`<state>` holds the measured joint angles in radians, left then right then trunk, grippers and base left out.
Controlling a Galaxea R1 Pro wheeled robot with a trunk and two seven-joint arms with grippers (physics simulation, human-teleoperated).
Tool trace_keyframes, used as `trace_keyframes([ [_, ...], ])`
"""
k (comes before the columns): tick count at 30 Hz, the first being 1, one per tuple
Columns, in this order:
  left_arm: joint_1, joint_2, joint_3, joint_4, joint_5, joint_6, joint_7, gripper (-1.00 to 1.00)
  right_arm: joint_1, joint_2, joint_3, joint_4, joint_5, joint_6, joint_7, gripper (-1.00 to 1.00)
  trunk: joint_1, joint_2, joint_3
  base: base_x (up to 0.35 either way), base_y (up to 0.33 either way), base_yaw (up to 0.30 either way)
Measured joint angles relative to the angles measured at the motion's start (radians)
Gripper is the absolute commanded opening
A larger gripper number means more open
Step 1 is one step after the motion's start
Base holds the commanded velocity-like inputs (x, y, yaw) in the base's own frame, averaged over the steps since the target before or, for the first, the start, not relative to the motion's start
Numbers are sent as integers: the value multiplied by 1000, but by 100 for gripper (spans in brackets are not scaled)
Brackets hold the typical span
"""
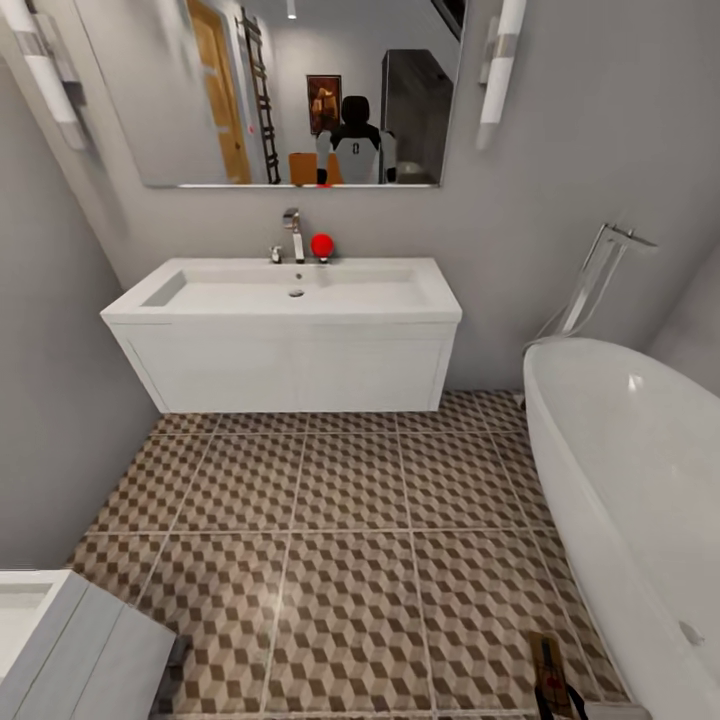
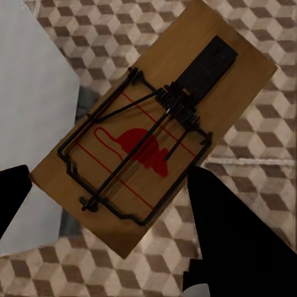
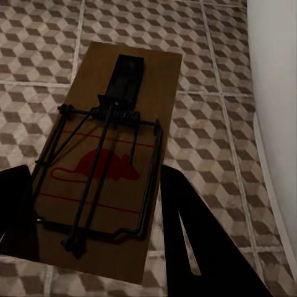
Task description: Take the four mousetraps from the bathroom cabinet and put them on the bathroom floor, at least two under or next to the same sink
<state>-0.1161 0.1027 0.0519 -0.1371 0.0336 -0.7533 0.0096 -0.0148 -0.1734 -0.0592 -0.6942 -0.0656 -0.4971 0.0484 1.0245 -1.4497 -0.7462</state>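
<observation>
Two traps ride with us, one clamped in each tool: left tool (image 2: 105, 204) holds a trap (image 2: 151, 124), right tool (image 3: 93, 204) another (image 3: 108, 154). We face the sink (image 1: 285, 300); next, lower both onto the floor (image 1: 340, 540) beside it.

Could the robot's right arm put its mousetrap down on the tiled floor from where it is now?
Probably yes. The right gripper holds its mousetrap with the patterned bathroom floor directly beyond it and nothing between. The bathtub stands off to one side, apart from the trap.
</observation>
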Motion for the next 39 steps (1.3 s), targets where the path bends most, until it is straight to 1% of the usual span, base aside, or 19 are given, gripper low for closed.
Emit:
trace_keyframes([
  [10,0,0,0,0,0,0,0,-100,0,0,0,0,0,0,0,-100,0,0,0,304,-153,9],
  [17,0,0,1,0,0,0,0,-100,0,0,0,0,0,0,0,-100,0,0,0,260,-113,171],
  [34,0,0,1,0,0,-2,0,-100,0,0,0,0,0,0,0,-100,1,0,0,21,-5,16],
  [39,0,0,1,0,-1,-2,0,-100,0,0,0,0,0,0,0,-100,0,0,0,98,58,0],
])
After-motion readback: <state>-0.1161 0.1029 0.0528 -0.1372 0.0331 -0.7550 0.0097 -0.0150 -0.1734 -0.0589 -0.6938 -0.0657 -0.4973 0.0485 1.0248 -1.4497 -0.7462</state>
